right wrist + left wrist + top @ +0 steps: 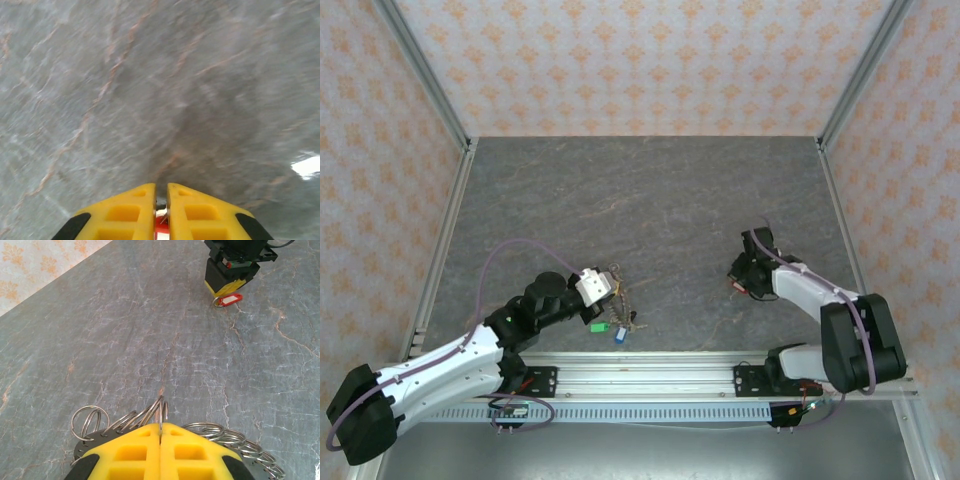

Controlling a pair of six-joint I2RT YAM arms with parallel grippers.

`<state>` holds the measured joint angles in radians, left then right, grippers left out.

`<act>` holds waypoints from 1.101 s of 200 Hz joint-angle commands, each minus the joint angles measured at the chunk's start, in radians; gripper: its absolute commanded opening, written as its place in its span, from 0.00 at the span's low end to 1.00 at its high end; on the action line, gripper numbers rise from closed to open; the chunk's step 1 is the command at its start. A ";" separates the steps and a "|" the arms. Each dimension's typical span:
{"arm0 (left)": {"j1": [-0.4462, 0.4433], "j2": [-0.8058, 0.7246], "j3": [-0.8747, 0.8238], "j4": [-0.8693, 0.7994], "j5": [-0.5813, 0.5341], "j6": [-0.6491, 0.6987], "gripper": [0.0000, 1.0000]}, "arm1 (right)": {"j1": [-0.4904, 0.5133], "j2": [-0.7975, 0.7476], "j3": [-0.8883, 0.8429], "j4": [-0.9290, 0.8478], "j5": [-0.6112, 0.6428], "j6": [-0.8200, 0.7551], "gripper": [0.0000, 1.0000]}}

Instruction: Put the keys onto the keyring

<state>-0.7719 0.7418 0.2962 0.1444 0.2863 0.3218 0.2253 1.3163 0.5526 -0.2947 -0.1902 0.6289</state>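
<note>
A: So, where's the keyring point(159, 412)?
B: Pinched in my left jaws, fully shut. My right jaws, well apart to its right, grip the red-tagged key point(231, 299) on the counter point(650, 200).

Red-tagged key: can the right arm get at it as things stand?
Likely yes: the right gripper sits at the red-tagged key, red showing between its nearly closed jaws, bare table around.

White-black arms point(440, 365), purple cables point(500, 255), yellow fingers point(135, 455)
</note>
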 commanded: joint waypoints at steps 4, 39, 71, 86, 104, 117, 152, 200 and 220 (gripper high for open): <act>-0.001 0.000 0.001 0.002 -0.007 -0.005 0.00 | 0.042 0.040 0.007 0.028 -0.099 0.046 0.10; -0.001 0.014 0.019 -0.014 0.001 -0.004 0.00 | 0.092 0.060 0.050 0.065 -0.153 0.044 0.12; -0.001 0.032 0.020 -0.012 0.008 -0.003 0.00 | 0.093 -0.039 0.056 0.046 -0.083 -0.084 0.19; -0.001 0.046 0.021 -0.005 0.013 -0.005 0.00 | 0.094 -0.051 0.070 0.027 -0.141 -0.172 0.25; -0.001 0.065 0.021 0.010 0.015 -0.007 0.00 | 0.113 -0.031 0.109 -0.034 -0.208 -0.252 0.31; -0.001 0.081 0.027 0.015 0.017 -0.005 0.00 | 0.144 -0.002 0.158 -0.111 -0.187 -0.302 0.33; -0.001 0.117 0.056 0.009 0.030 0.004 0.00 | 0.235 0.097 0.267 -0.262 -0.085 -0.375 0.35; -0.001 0.133 0.073 -0.005 0.043 0.001 0.00 | 0.337 0.300 0.402 -0.400 0.064 -0.423 0.35; -0.001 0.127 0.074 -0.015 0.041 -0.002 0.00 | 0.346 0.338 0.420 -0.406 0.096 -0.409 0.35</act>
<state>-0.7719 0.8715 0.3454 0.1680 0.3134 0.3222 0.5621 1.6207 0.9394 -0.6060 -0.1921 0.2379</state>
